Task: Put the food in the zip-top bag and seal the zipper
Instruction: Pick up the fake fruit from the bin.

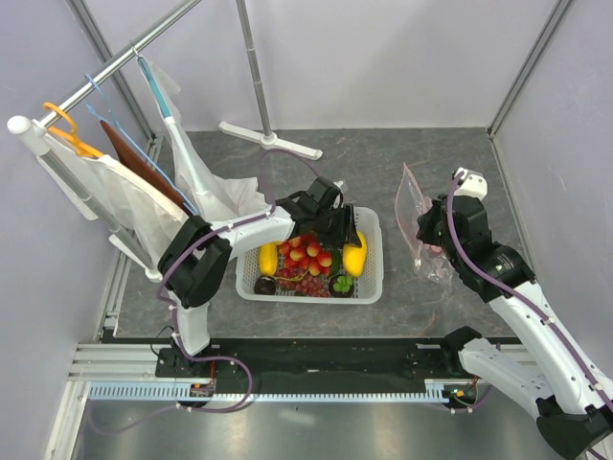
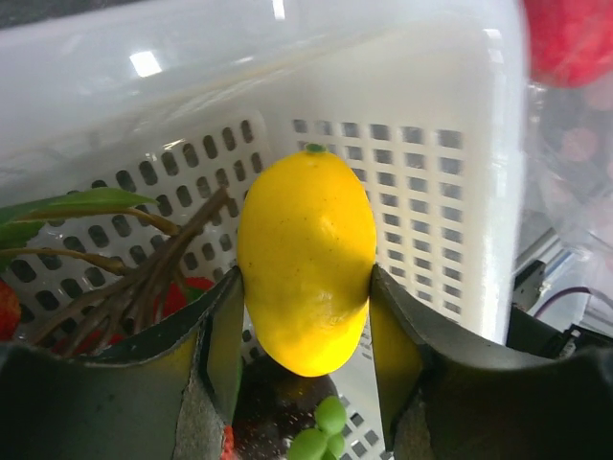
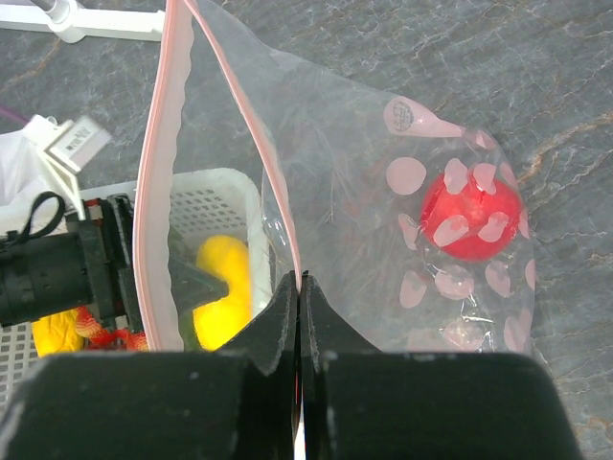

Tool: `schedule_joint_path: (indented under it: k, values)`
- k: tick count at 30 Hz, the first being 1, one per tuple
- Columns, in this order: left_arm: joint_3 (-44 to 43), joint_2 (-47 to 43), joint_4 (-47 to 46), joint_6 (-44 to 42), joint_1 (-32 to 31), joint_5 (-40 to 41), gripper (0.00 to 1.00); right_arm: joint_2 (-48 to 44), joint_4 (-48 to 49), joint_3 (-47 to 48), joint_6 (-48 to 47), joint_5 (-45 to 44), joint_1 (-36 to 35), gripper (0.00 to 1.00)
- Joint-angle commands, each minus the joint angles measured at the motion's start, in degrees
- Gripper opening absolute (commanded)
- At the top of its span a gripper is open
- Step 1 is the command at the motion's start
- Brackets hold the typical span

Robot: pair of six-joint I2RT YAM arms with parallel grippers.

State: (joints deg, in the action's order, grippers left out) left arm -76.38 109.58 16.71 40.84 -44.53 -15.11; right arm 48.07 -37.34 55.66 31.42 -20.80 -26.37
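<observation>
While right pincer [image 3: 300,321] pinches zipper [image 3: 151,172], left pincer [image 2: 305,331] grips mango [image 2: 306,249] inside basket [image 2: 436,192].

Grey marbled table [image 1: 383,163]: white mesh basket [image 1: 287,291], white stand foot [image 1: 268,137] on it.

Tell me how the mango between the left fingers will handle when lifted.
Probably slippery: the mango looks smooth and glossy. The fingers meet it off its widest part, so its rounded taper might squirt out or pivot. If dropped, it would likely roll inside the basket.
</observation>
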Motion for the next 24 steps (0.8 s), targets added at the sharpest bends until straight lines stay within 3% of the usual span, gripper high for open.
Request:
schedule_joint_path:
  k: [1, 11, 18, 24]
  values:
    - [1.31, -5.08, -3.97, -2.17, -0.29, -0.88, 0.47, -0.09, 0.52, 1.91, -0.31, 0.14, 0.27, 0.00]
    - [4.14, -9.73, -6.08, -6.38, -0.29, 1.57, 0.43, -0.26, 0.69, 1.38, -0.40, 0.67, 0.27, 0.00]
    - [-5.44, -11.75, 10.60, -21.65, -0.73, 11.68, 0.37, -0.26, 0.87, 1.12, -0.39, 1.02, 0.18, 0.00]
    - [-5.63, -16.23, 21.34, -35.27, -0.73, 18.27, 0.36, -0.53, 0.69, 1.12, -0.48, 1.20, 0.18, 0.00]
